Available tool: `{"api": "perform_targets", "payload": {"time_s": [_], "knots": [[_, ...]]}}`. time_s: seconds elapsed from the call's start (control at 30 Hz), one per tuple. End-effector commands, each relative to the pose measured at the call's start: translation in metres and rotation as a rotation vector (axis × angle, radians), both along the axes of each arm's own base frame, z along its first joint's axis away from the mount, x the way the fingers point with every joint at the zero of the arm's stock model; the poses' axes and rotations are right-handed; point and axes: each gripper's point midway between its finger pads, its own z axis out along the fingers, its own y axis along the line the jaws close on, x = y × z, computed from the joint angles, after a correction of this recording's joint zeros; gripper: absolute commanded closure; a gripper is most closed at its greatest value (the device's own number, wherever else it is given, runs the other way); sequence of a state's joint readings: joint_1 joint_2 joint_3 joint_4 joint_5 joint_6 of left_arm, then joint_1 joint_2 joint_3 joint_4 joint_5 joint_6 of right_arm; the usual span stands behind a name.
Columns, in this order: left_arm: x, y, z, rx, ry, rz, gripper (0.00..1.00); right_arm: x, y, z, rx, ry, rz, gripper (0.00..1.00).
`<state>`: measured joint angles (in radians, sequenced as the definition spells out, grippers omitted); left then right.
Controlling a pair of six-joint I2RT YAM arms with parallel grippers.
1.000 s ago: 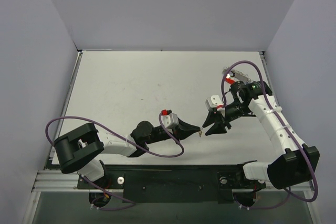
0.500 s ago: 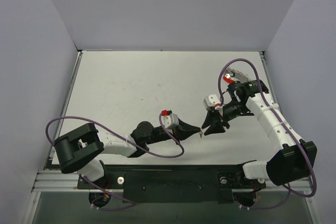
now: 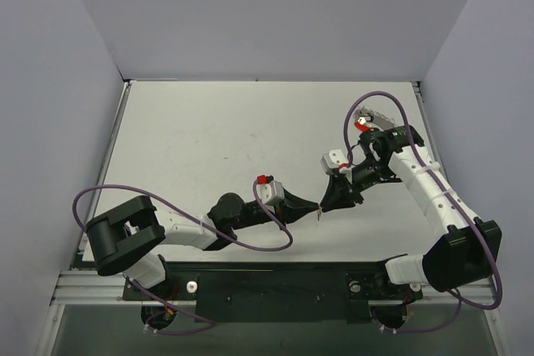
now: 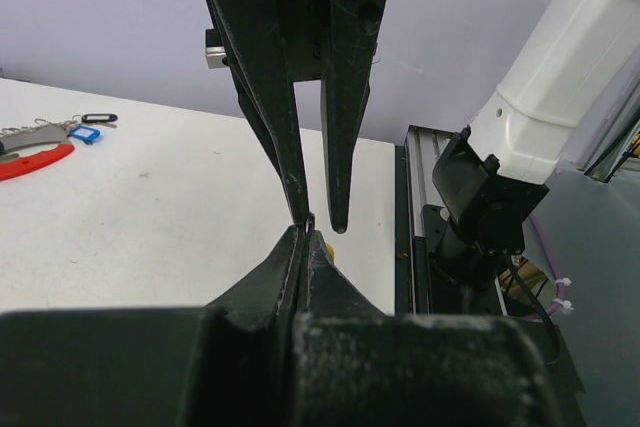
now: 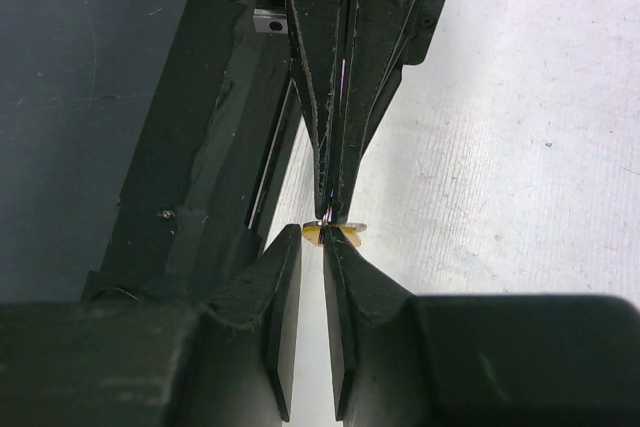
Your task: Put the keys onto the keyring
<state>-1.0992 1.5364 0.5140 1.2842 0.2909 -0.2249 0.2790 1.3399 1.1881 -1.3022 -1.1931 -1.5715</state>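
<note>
My left gripper [image 3: 318,207] is shut on a tiny yellow-headed key [image 5: 353,237], held well above the table's near middle. The key also shows in the left wrist view [image 4: 329,249] and hangs as a speck in the top view [image 3: 319,213]. My right gripper [image 3: 331,203] faces the left one tip to tip, its jaws a narrow gap apart and holding nothing, with the key lying across its fingertips [image 5: 300,237]. The keyring [image 3: 373,114], a silvery chain, lies at the far right beside a red-handled tool [image 3: 361,126], far from both grippers.
A small blue tag [image 4: 85,133] and a black piece [image 4: 100,118] lie beside the chain [image 4: 35,132] and the red-handled tool [image 4: 30,161]. Purple cables loop off both arms. The black base rail [image 3: 275,285] runs along the near edge.
My right gripper has crept left toward the left gripper's tip, closing the gap between them. The left arm has stayed still with the key.
</note>
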Motion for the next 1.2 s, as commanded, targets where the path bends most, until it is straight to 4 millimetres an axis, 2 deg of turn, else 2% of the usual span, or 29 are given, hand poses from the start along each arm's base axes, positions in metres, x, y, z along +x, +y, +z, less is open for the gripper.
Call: {"api": "perform_targets", "payload": {"time_s": [0.0,0.13,0.5,0.57,0.6,0.73,0.77,0.8,0.83,0.87,0.9,0.93,0.97,1.0,1.03,1.07,1.13,1.17], "knots": [[-0.002,0.000,0.036,-0.122,-0.049,-0.002,1.00,-0.027,-0.002,0.016,-0.013,0.153,0.009,0.90],[-0.002,0.000,0.035,-0.122,-0.050,-0.003,1.00,-0.026,-0.002,0.015,-0.019,0.154,0.010,1.00],[-0.002,0.003,0.037,-0.129,-0.038,0.005,0.98,-0.025,-0.004,0.012,-0.042,0.159,-0.010,1.00],[-0.001,0.005,0.035,-0.129,-0.027,0.017,0.84,-0.023,-0.004,0.010,-0.056,0.174,-0.035,1.00],[0.000,0.006,0.037,-0.134,-0.027,0.022,0.70,-0.023,-0.005,0.009,-0.061,0.175,-0.042,1.00],[0.002,0.015,0.038,-0.140,-0.025,0.056,0.51,-0.019,-0.007,0.004,-0.077,0.179,-0.092,1.00],[0.004,0.018,0.034,-0.131,-0.023,0.072,0.48,-0.017,-0.007,0.003,-0.081,0.172,-0.108,1.00],[0.004,0.022,0.040,-0.140,-0.033,0.078,0.45,-0.016,-0.009,0.001,-0.084,0.174,-0.120,1.00],[0.006,0.024,0.033,-0.117,-0.030,0.094,0.44,-0.014,-0.010,0.000,-0.087,0.175,-0.137,1.00],[0.005,0.028,0.041,-0.129,-0.040,0.101,0.43,-0.012,-0.013,-0.002,-0.096,0.186,-0.161,1.00],[0.007,0.030,0.033,-0.095,-0.033,0.117,0.43,-0.010,-0.014,-0.003,-0.099,0.189,-0.181,1.00],[0.006,0.035,0.041,-0.105,-0.041,0.124,0.42,-0.007,-0.019,-0.005,-0.113,0.195,-0.206,1.00],[0.010,0.037,0.032,-0.061,-0.026,0.144,0.41,-0.005,-0.021,-0.006,-0.121,0.202,-0.228,1.00],[0.010,0.042,0.038,-0.058,-0.025,0.156,0.40,-0.001,-0.029,-0.010,-0.142,0.209,-0.266,1.00],[0.014,0.045,0.029,-0.007,-0.001,0.179,0.40,0.002,-0.035,-0.012,-0.166,0.227,-0.301,1.00],[0.015,0.052,0.039,-0.011,0.007,0.198,0.38,0.008,-0.045,-0.017,-0.207,0.223,-0.339,1.00],[0.027,0.064,0.025,0.109,0.079,0.271,0.34,0.017,-0.067,-0.030,-0.313,0.241,-0.429,1.00],[0.034,0.075,0.030,0.119,0.107,0.329,0.30,0.022,-0.075,-0.035,-0.344,0.258,-0.478,1.00]]}}
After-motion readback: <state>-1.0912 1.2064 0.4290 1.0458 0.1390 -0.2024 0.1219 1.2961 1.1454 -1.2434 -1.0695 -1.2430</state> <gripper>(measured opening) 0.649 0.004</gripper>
